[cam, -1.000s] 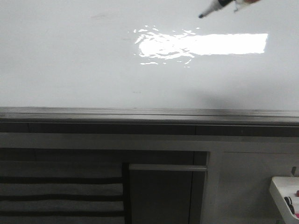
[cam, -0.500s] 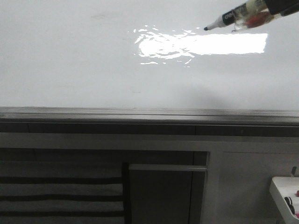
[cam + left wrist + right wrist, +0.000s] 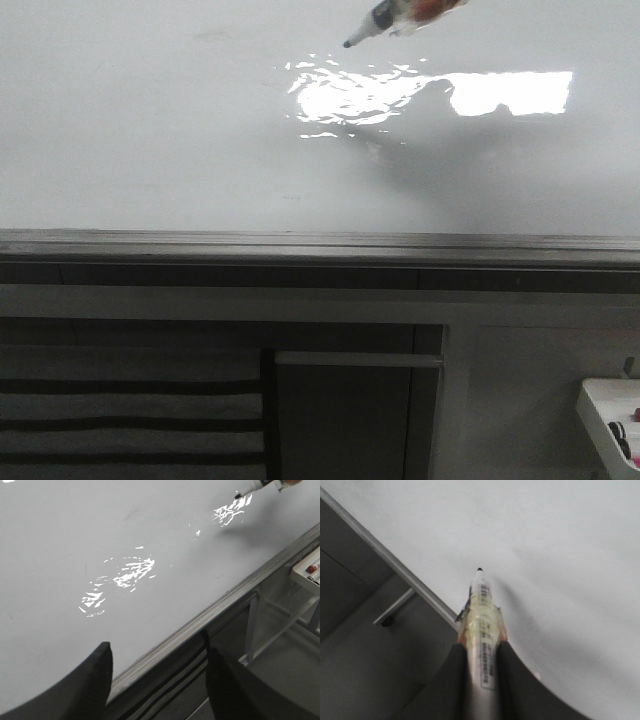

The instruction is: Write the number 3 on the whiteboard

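Note:
The whiteboard (image 3: pixel 150 130) fills the upper front view, glossy white with a grey edge rail (image 3: pixel 300 243) and a bright light reflection (image 3: pixel 350 98). No drawn "3" shows on it. A marker (image 3: pixel 385 17) pokes in at the top right, its dark tip pointing left over the board. In the right wrist view my right gripper (image 3: pixel 481 650) is shut on the marker (image 3: pixel 482 615), tip toward the board (image 3: pixel 560 555). In the left wrist view my left gripper (image 3: pixel 157 657) is open and empty over the board's (image 3: pixel 100 540) edge; the marker (image 3: pixel 255 486) shows far off.
Below the rail is a dark frame with a metal bar (image 3: pixel 358 359) and a striped panel (image 3: pixel 130 410). A small white tray (image 3: pixel 612 415) with small items sits at the lower right; it also shows in the left wrist view (image 3: pixel 310 570).
The marker tip has moved left and up across the top of the board. Its shadow now covers part of the bright reflection.

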`<state>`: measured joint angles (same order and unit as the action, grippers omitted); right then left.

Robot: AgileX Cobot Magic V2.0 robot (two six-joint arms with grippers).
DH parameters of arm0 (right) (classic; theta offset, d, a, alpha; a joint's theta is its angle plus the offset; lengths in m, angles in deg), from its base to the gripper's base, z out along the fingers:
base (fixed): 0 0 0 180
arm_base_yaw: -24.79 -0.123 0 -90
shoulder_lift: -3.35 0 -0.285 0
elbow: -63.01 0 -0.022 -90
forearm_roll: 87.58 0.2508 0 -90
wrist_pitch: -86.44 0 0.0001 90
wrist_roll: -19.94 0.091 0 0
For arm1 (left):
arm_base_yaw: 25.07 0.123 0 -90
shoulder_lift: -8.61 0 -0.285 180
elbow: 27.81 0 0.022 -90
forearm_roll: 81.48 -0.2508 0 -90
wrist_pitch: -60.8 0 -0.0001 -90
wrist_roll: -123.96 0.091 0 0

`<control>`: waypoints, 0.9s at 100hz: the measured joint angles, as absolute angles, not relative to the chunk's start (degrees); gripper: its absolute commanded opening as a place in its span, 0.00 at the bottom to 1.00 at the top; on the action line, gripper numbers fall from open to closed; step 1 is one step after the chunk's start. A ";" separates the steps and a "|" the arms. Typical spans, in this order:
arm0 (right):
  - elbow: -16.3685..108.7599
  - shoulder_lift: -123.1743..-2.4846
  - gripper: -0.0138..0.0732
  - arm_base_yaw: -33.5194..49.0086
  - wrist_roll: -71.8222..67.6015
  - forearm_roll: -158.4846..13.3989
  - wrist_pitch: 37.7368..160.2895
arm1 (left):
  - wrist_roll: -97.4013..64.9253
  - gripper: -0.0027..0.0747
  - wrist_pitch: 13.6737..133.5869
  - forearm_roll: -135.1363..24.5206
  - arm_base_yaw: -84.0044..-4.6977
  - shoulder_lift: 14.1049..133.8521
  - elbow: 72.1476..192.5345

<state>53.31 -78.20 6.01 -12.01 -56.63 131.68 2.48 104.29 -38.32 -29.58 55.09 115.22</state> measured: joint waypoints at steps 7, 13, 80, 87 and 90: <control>54.32 -80.25 0.12 5.35 -11.51 -57.37 130.35 | 2.48 0.52 104.29 -38.32 -29.58 55.09 115.22; 54.61 -81.95 0.12 4.90 -11.48 -57.78 129.37 | 2.48 0.52 104.29 -38.32 -29.58 55.09 115.22; 50.85 -83.82 0.12 3.77 -6.66 -62.49 126.26 | 2.45 0.52 103.44 -38.21 -29.58 55.09 115.22; 50.46 -84.98 0.12 2.73 -6.66 -61.59 125.05 | 2.45 0.52 103.04 -38.21 -29.58 55.09 115.22; 50.49 -85.11 0.12 2.72 -6.66 -61.49 124.93 | 2.45 0.52 102.99 -38.21 -29.58 55.09 115.22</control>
